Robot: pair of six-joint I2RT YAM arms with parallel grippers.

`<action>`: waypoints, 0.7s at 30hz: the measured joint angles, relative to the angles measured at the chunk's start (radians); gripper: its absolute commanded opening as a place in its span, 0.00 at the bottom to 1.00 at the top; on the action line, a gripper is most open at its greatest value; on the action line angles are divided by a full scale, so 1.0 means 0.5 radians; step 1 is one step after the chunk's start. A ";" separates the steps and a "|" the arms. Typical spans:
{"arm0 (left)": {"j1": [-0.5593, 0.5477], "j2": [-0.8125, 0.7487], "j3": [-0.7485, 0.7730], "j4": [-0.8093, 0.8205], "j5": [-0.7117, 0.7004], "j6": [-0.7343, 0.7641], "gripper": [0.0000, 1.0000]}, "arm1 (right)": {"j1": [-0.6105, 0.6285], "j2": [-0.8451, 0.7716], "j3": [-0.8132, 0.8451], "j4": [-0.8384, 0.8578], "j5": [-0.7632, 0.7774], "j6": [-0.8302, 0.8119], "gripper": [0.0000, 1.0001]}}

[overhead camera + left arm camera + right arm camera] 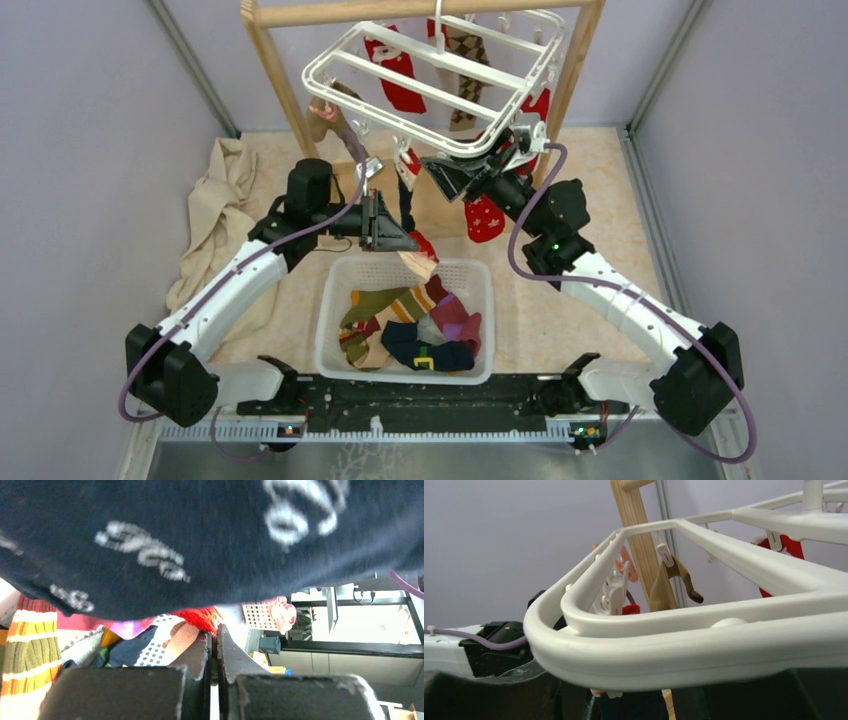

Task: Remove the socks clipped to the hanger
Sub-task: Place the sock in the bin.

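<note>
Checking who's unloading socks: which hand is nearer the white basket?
Left. The left hand is right above the basket, at its far rim. The right hand is up against the near rim of the hanger, farther back.

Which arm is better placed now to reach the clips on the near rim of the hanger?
Probably the right. The right gripper sits just under the hanger, at its near rim, which fills the right wrist view. The left gripper is lower, by the basket, with jaws shut.
</note>
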 measured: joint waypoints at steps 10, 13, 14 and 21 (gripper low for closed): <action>-0.005 -0.213 -0.089 0.009 0.009 -0.069 0.00 | 0.000 -0.143 -0.178 -0.137 0.013 0.089 0.87; -0.005 -0.278 -0.119 0.008 0.009 -0.092 0.00 | 0.000 -0.216 -0.253 -0.183 0.012 0.119 0.87; -0.005 -0.298 -0.128 0.008 0.009 -0.098 0.00 | 0.000 -0.245 -0.275 -0.204 0.012 0.123 0.87; -0.005 -0.439 -0.205 0.001 0.009 -0.128 0.00 | -0.001 -0.457 -0.377 -0.394 -0.008 0.150 0.87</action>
